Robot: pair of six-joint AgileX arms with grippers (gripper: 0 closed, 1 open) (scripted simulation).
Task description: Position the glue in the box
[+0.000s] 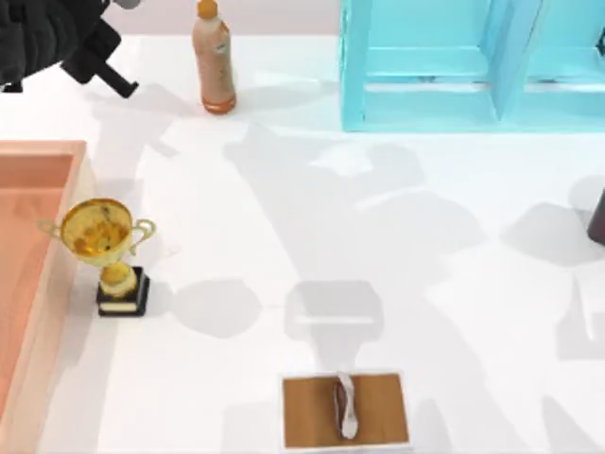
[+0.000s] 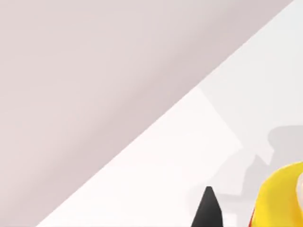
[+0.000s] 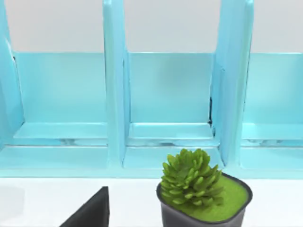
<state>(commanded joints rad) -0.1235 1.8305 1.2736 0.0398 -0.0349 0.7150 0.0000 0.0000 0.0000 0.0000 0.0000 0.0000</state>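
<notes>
**Glue riding at the left gripper, box waiting on the table's left edge**

Closest in, the left wrist view is giving me the glue (image 2: 284, 198): a rounded yellow body with a sliver of red label, sitting right beside one dark fingertip (image 2: 208, 210) of the left gripper (image 2: 246, 215). I am reading it as pinched there, though only one finger is showing, so I cannot tell how the jaws stand. I am judging the bottle light, smooth and somewhat squeezable, so the hold belongs on the mid-body, away from the nozzle, with gentle pressure.

From the top view I am getting what the wrist cannot give: the left arm (image 1: 47, 43) is hanging over the table's far-left corner, and the box (image 1: 59, 284) is lying along the left edge, with a trophy (image 1: 109, 251) just beside its wall and a drink bottle (image 1: 214, 61) at the far edge.

Farthest off, the right wrist view is facing a potted plant (image 3: 201, 191) and the shelf unit (image 3: 170, 94); the right gripper's jaws I cannot tell.
</notes>
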